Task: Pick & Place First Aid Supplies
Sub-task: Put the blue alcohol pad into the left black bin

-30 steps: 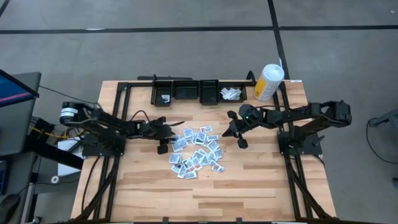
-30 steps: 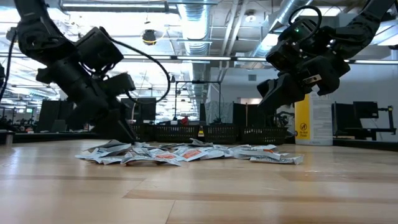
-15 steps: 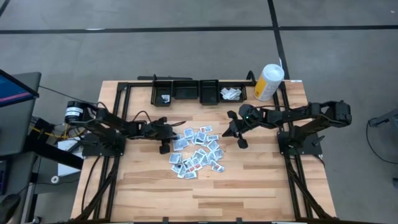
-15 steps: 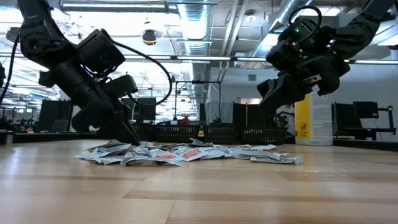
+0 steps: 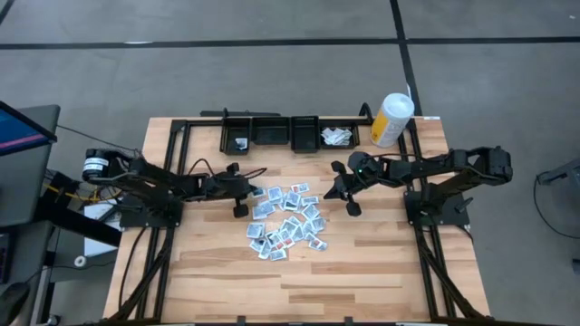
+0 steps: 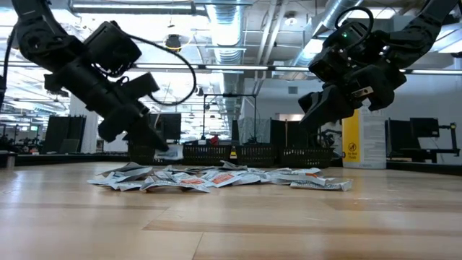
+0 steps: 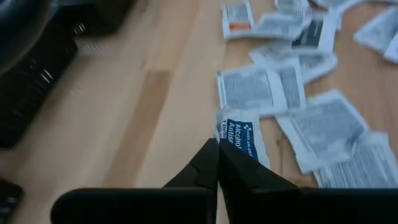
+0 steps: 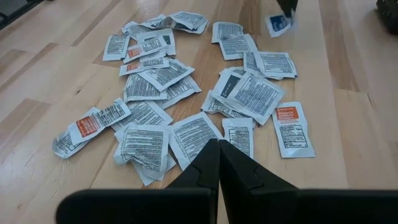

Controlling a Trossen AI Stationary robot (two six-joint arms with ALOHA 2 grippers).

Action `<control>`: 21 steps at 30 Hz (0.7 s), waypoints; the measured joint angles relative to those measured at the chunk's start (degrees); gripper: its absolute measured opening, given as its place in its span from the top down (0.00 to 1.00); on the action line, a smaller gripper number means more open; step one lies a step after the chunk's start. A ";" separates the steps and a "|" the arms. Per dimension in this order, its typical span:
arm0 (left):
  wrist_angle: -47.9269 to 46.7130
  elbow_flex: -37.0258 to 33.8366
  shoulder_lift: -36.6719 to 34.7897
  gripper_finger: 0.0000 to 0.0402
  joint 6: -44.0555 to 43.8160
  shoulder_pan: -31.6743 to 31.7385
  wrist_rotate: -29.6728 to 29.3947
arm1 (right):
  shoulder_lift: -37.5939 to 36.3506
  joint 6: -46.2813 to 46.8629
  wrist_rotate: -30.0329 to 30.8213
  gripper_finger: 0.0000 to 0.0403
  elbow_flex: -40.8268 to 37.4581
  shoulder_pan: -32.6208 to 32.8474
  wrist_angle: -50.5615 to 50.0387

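Overhead, high view: left gripper [image 5: 252,191] at the far-left edge of the packets [image 5: 287,224], which lie heaped mid-desk [image 5: 381,272]; right gripper [image 5: 333,192] just right of the heap; bins [image 5: 272,134] and a canister [image 5: 391,119] stand along the far edge.
Low view: left gripper [image 6: 167,151] raised off the desk, a packet [image 6: 173,153] with blue print pinched at its tip, clear of the heap [image 6: 216,178]; right gripper [image 6: 315,108] hangs above the heap's other end.
Left wrist view: jaws clamped together on the blue-printed packet [image 7: 242,140], which juts from between the fingers [image 7: 202,165]; other packets lie flat on the wood beyond.
Right wrist view: jaws pressed together, holding nothing, fingers [image 8: 239,168] above the near edge of the spread packets [image 8: 186,93]; the lifted packet [image 8: 278,23] shows at the far side under the left arm's tip.
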 joint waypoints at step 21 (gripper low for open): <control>0.95 0.09 -16.84 0.97 5.43 11.06 -24.50 | 0.00 0.00 0.00 1.00 0.00 0.00 0.16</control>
